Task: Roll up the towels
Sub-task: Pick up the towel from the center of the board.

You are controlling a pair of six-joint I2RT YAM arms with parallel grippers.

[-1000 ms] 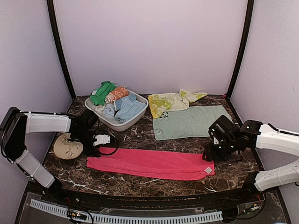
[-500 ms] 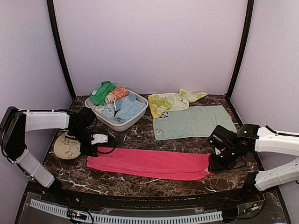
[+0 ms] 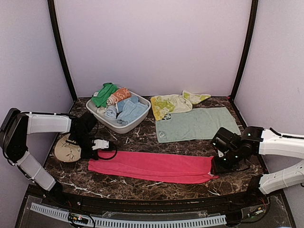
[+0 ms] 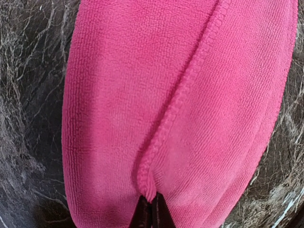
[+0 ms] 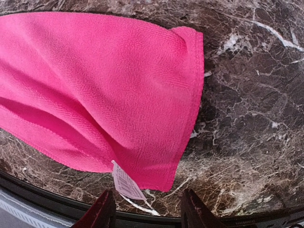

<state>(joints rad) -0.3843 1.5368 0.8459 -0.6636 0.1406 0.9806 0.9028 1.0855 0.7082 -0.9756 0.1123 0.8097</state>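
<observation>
From above, the hot-pink towel (image 3: 152, 166) is laid flat on the table (image 3: 142, 137). The left gripper (image 3: 93, 153) has been lowered onto its left end, the right gripper (image 3: 216, 165) onto its right. At the left wrist, the jaws are now pressed together, pinching the towel's hem. At the right wrist, the jaws are held spread over the tagged corner, nothing gripped. Rolling can probably be begun from the left.

You are working in a robot test booth, not a home: plain lilac walls (image 3: 152, 47) and black corner posts (image 3: 61, 52) are boxing in a marble-look table (image 3: 137, 140), and the left arm (image 3: 47, 124) and right arm (image 3: 282, 142) are stretching over it from either side.
</observation>
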